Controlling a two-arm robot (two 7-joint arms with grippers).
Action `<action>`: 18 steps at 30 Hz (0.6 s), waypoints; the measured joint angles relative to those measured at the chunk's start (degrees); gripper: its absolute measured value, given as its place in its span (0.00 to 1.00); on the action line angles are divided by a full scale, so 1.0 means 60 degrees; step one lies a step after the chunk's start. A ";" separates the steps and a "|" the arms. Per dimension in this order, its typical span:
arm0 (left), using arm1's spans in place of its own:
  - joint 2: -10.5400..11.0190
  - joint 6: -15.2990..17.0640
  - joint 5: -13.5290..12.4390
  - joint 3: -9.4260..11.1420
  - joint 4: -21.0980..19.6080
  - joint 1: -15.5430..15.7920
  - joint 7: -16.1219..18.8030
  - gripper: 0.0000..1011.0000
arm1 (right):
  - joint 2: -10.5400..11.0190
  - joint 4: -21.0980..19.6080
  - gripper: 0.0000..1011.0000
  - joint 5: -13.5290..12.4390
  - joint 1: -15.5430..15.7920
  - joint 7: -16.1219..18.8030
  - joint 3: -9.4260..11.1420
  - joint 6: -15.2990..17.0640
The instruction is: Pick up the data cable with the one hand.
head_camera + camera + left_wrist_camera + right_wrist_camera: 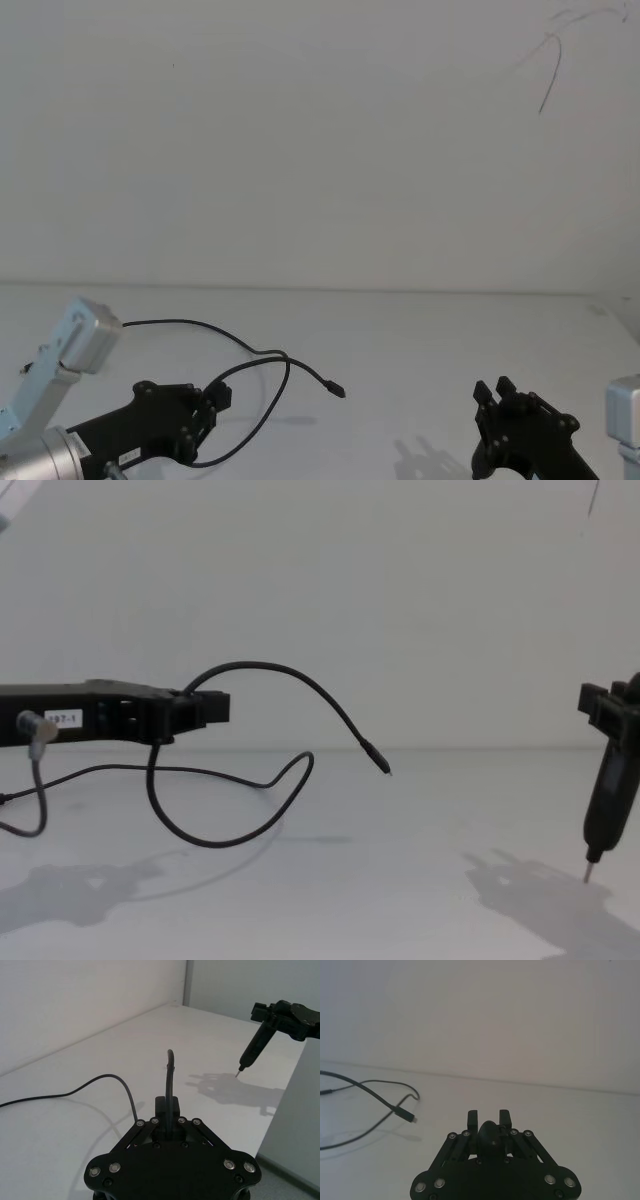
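The data cable [270,352] is a thin black cord, and my left gripper [218,395], the one hand with the white label [62,720], is shut on it. In the chest view this gripper [215,708] hangs level above the white table [400,880]. From its jaws the cable [280,670] arcs up and right to its slim plug [378,762], which hangs free in the air. A loose loop [225,840] sags below the gripper. The left wrist view has the cable [171,1072] rising from between the fingers [162,1105]. My right gripper [495,390] waits at the lower right, closed on a black pen-like tool.
A thin pointed metal tip [588,872] hangs below my right gripper [588,702], just above the table. The cable's other end runs left behind my left arm to a black plug. A plain white wall [320,140] stands behind the table.
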State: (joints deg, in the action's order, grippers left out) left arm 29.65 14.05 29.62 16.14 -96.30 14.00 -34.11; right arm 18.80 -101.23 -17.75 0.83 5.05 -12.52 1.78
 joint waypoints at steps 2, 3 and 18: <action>-0.0009 -0.0028 -0.0013 0.0046 0.0000 0.0010 0.0003 0.03 | -0.0038 -0.0004 0.25 -0.0130 -0.0004 0.0097 0.0033 -0.0005; -0.0024 -0.0062 -0.0029 0.0114 0.0003 0.0042 0.0005 0.03 | -0.0045 -0.0007 0.25 -0.0171 -0.0004 0.0126 0.0039 -0.0005; -0.0151 -0.0307 -0.0243 0.0828 0.0279 0.0466 -0.0342 0.03 | -0.0247 -0.0178 0.25 -0.0793 0.0028 0.0607 0.0236 0.0104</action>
State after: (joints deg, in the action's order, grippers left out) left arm 28.75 12.21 28.16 21.11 -94.62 16.80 -36.17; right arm 17.32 -102.30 -22.51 1.00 8.69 -11.11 2.40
